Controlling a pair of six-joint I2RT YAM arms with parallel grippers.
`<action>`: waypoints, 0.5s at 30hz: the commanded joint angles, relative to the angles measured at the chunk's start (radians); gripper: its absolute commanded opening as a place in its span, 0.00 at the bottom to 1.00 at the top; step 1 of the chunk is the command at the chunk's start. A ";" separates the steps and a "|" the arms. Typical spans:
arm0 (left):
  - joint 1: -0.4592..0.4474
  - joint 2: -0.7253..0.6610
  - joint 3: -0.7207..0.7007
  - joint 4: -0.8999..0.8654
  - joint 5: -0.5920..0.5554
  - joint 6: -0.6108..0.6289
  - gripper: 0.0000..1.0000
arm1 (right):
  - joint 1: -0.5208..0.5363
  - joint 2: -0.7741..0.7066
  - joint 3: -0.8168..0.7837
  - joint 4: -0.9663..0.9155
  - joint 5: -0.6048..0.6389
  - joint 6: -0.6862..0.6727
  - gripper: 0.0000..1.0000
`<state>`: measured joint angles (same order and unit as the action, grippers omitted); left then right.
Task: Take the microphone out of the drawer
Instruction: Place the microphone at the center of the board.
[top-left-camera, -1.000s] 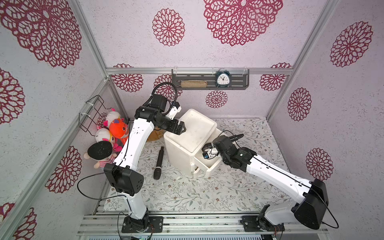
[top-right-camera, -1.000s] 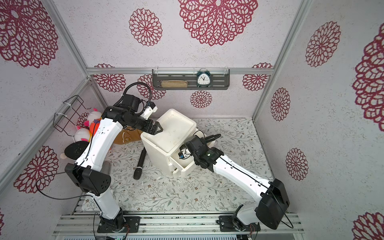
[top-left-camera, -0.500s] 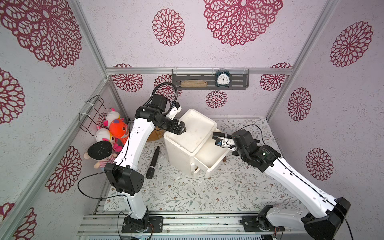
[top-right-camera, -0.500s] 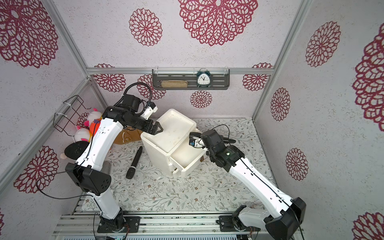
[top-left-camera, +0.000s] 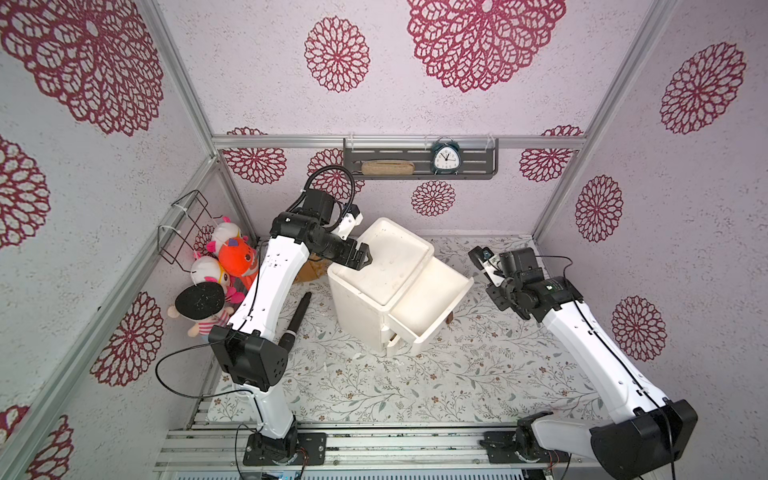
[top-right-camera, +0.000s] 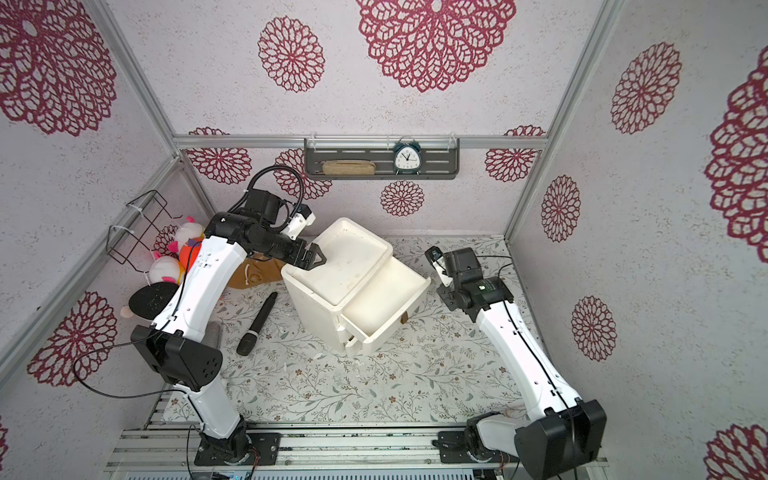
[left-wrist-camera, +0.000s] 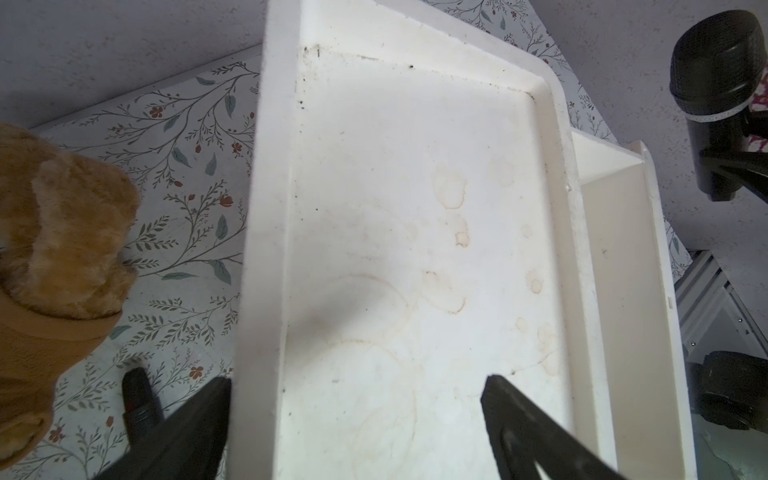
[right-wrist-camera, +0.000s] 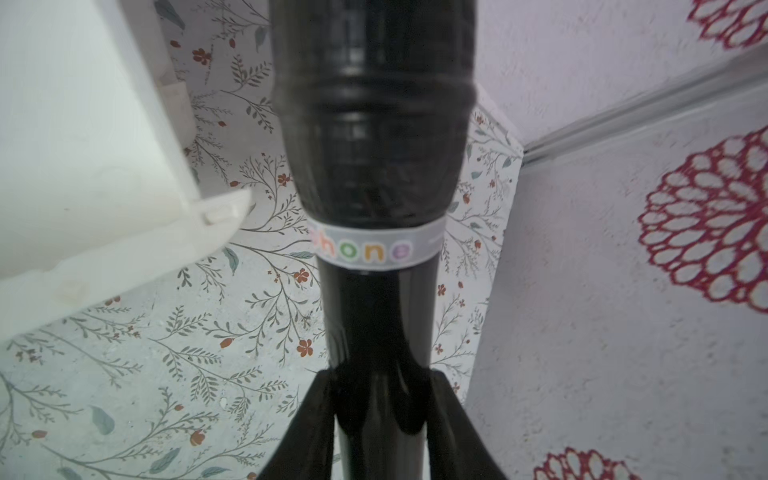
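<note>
1. Far left, I see a wire basket (top-left-camera: 185, 224) fixed to the side wall. A heap of soft toys (top-left-camera: 226, 266) is piled in the corner beneath it.
2. Next along, a spare microphone (top-right-camera: 257, 323) lies flat on the flowered mat (top-left-camera: 374, 386). It is just beside my left arm and apart from the cabinet (top-left-camera: 357, 307).
3. A brown furry thing (left-wrist-camera: 62, 249) sits on the mat by the cabinet's back left corner.
4. My left gripper (left-wrist-camera: 356, 380) is spread wide with nothing between its fingers. One finger hangs outside the cabinet's left wall and the other over its tray-like top, so the jaws straddle the rim. I cannot tell whether either finger touches it.
5. The cabinet's top drawer (top-left-camera: 424, 299) stands pulled out toward the right.
6. On the back wall above, a grey shelf (top-left-camera: 478, 166) carries an alarm clock (top-left-camera: 445, 160).
7. Furthest right, my right gripper (right-wrist-camera: 380, 378) pinches the microphone (right-wrist-camera: 374, 166) by its handle, below the white band with coloured letters. The microphone is out of the drawer and held to the right of it, clear of its front edge. In both top views the wrist hides most of it.
</note>
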<state>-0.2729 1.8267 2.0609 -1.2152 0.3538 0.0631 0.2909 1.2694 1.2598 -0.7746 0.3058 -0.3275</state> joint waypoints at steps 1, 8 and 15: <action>0.002 -0.004 -0.016 0.014 0.009 0.021 0.97 | -0.074 0.034 -0.030 -0.013 -0.124 0.207 0.00; 0.002 -0.005 -0.025 0.020 0.016 0.021 0.97 | -0.179 0.106 -0.189 0.119 -0.272 0.339 0.00; 0.002 -0.006 -0.031 0.025 0.016 0.021 0.97 | -0.205 0.176 -0.255 0.144 -0.264 0.374 0.00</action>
<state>-0.2729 1.8267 2.0403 -1.2076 0.3538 0.0673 0.1009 1.4384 1.0023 -0.6712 0.0601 -0.0021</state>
